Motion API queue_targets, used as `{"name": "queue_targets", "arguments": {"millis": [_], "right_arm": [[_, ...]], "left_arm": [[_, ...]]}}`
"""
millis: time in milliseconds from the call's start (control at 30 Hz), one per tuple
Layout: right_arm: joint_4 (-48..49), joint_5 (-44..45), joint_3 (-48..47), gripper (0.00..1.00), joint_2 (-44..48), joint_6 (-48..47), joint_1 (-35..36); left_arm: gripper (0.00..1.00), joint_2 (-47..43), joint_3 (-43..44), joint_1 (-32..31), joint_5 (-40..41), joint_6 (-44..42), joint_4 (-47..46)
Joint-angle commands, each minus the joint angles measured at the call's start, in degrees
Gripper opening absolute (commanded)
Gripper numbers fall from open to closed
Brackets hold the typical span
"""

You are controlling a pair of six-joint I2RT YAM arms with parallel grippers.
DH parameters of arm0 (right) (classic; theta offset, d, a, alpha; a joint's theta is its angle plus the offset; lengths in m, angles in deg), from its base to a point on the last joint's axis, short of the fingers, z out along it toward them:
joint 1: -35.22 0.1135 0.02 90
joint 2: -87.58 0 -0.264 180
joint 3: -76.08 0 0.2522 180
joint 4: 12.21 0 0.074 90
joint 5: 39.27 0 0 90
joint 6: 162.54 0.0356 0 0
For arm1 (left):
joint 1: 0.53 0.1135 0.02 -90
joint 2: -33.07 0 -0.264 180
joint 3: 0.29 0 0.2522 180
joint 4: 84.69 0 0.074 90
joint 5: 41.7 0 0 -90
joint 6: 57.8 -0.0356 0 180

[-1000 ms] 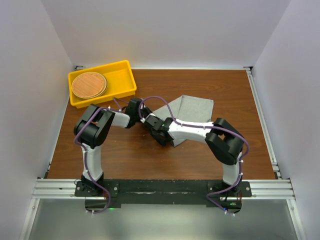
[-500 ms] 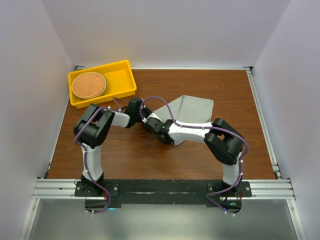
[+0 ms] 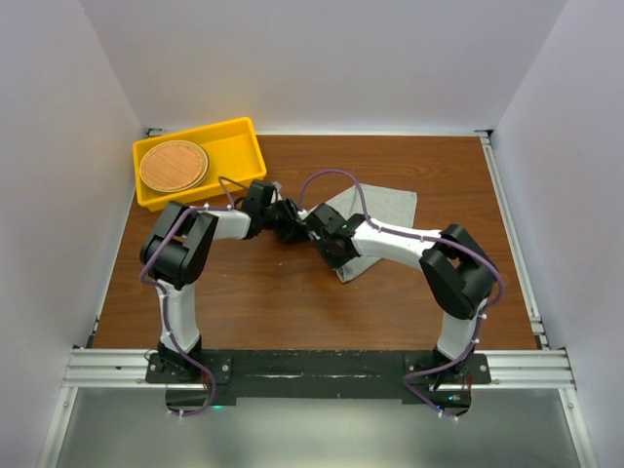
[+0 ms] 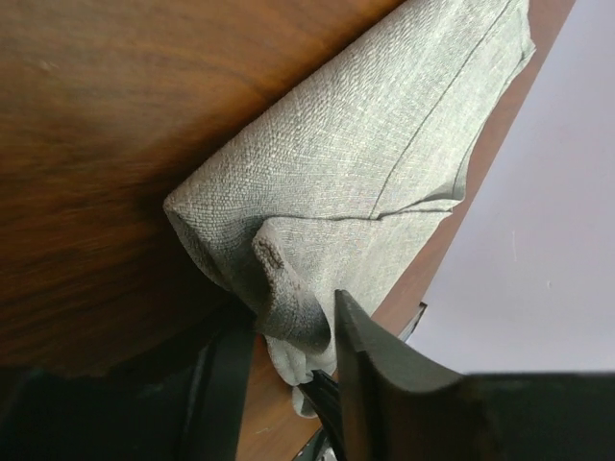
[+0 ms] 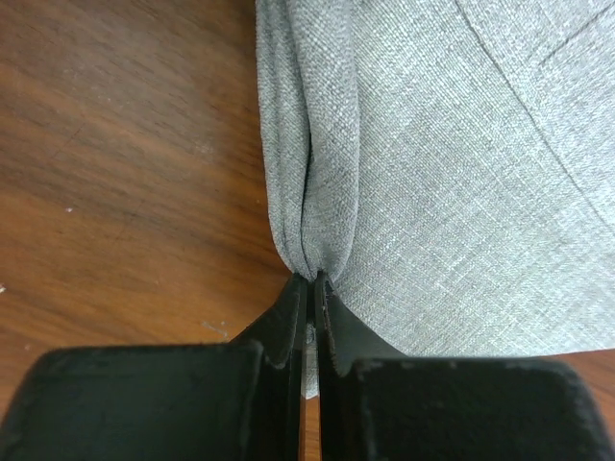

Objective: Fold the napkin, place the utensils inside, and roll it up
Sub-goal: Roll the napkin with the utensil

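The grey napkin [image 3: 382, 216] lies on the wooden table, its left part bunched up between the two arms. My left gripper [image 3: 291, 218] is opening round a rolled corner of the napkin [image 4: 365, 173]; the bunch fills the gap between its fingers [image 4: 384, 375]. My right gripper [image 3: 320, 226] is shut on a folded edge of the napkin [image 5: 452, 173], the cloth pinched thin at the tips. Both grippers sit close together at the napkin's left end. No utensils are in view.
A yellow tray [image 3: 234, 146] stands at the back left, with a round brown woven disc [image 3: 174, 166] in it. White walls close in the table on three sides. The arm bases stand at the near edge.
Both grippers have moved a little toward the back, the right one also a little to the right. The napkin lies about as before, its left part mostly hidden from above by the grippers.
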Motion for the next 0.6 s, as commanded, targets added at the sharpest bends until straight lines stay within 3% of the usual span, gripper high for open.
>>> {"name": "queue_targets", "arguments": {"millis": [0,200,567], "right_arm": [[2.18,-8.06,0.63,0.00,3.54,0.59,-1.82],[3.23,-13.06,0.55,0.00,4.15,1.38,-4.02],[1.92,-19.05,0.28,0.03,3.10,-2.22,-7.89]], "left_arm": [[0.48,1.43,0.32,2.35,7.24,-4.76,8.99],[0.47,2.22,0.77,2.52,7.85,-5.20,8.99],[0.18,3.19,2.17,3.49,10.05,-10.04,12.95]]}}
